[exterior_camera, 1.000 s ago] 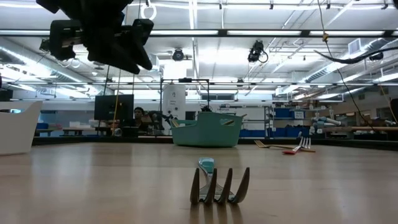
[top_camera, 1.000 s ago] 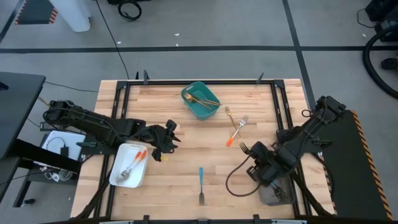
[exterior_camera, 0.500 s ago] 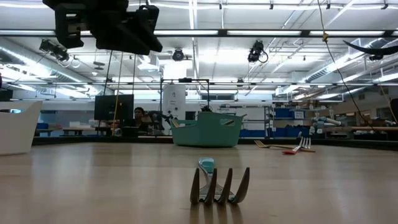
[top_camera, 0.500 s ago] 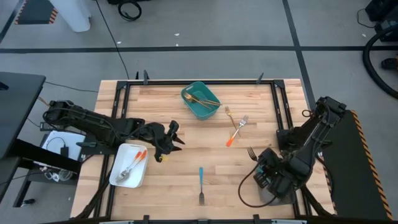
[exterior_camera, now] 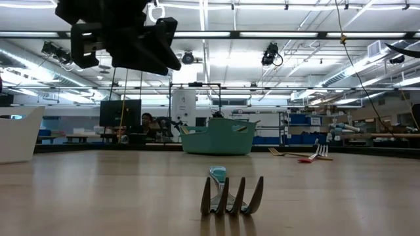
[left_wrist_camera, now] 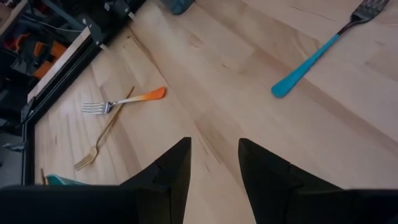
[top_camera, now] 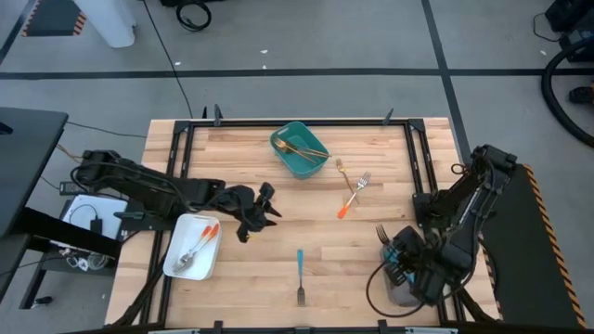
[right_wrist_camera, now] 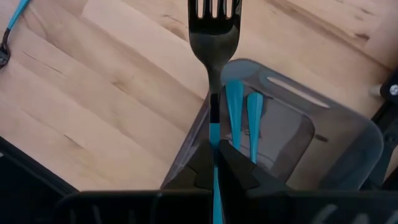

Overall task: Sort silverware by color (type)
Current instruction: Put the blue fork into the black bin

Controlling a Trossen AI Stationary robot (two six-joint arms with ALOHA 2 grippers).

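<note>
The right gripper has swung over the translucent grey tray, clamped on a blue-handled metal fork. Released off-centre, it could miss. Left gripper hovers, parted.

Wooden desk carrying a teal bin at the back, a white tray left, grey tray right, blue fork out front, orange-handled fork crossing a gold fork.
</note>
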